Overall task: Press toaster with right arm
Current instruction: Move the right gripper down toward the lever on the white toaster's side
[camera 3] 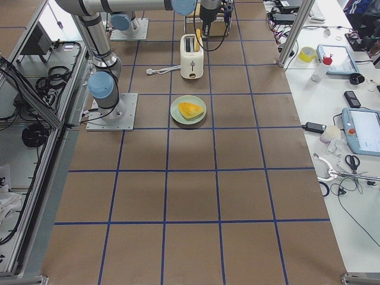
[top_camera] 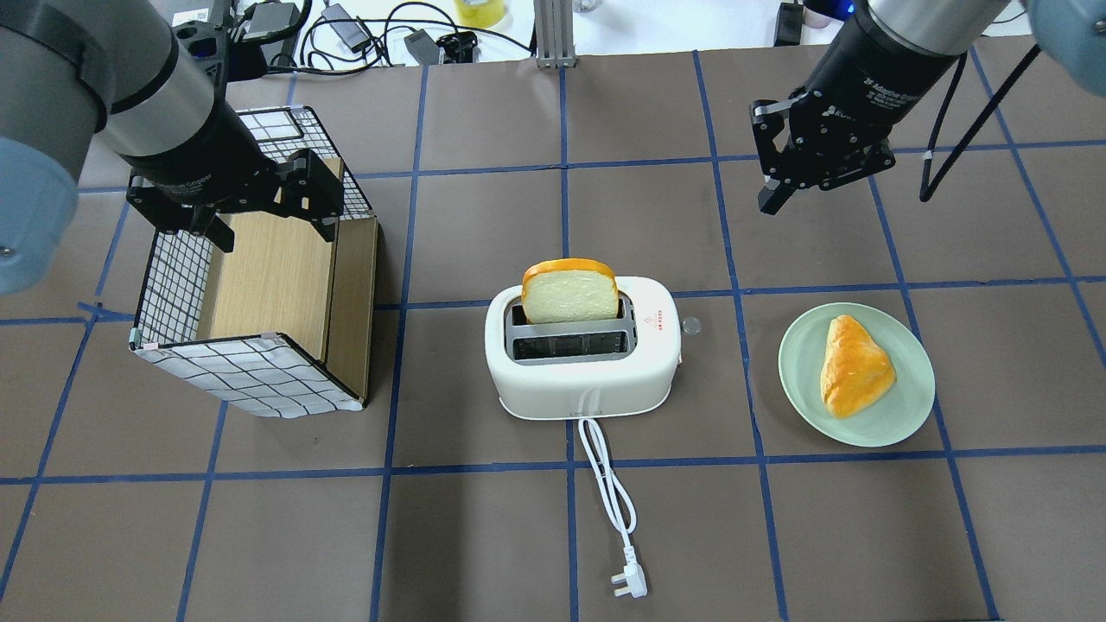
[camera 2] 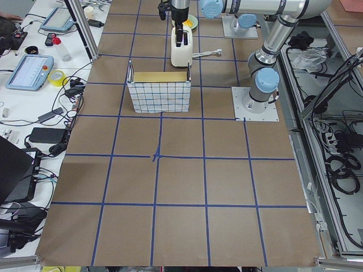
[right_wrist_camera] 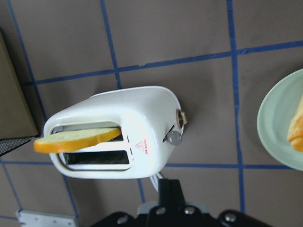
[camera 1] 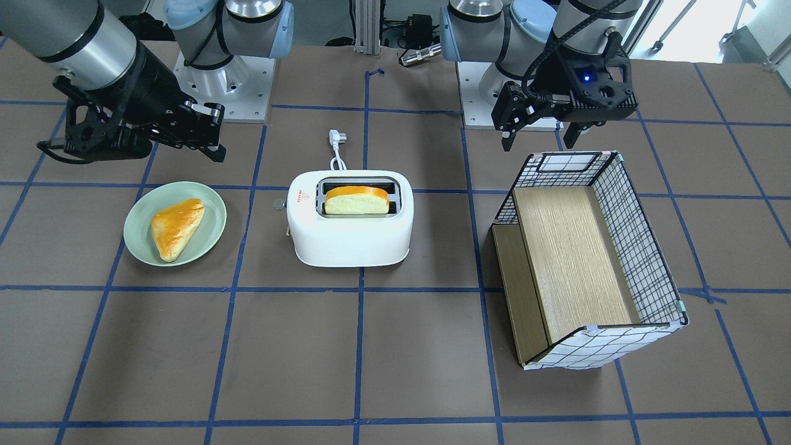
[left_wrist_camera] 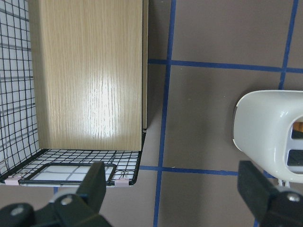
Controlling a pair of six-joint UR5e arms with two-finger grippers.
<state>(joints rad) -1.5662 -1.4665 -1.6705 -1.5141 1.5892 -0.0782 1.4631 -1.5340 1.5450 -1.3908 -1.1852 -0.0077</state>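
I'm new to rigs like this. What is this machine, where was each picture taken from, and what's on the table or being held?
Two jointed robot arms stand at a brown table marked with blue tape, and each ends in a two-finger tool. Two pictures look down on the table, one from behind the robot and one facing it. Two look along the table from its ends. Two come from cameras on the wrists.

On the table are a white toaster with one bread slice standing in a slot, its plug lying loose, a green plate with a triangular pastry, and an open grid-patterned box.

The left tool hangs open over the box. The right tool is shut and in the air. Neither holds anything, and the toaster is untouched.
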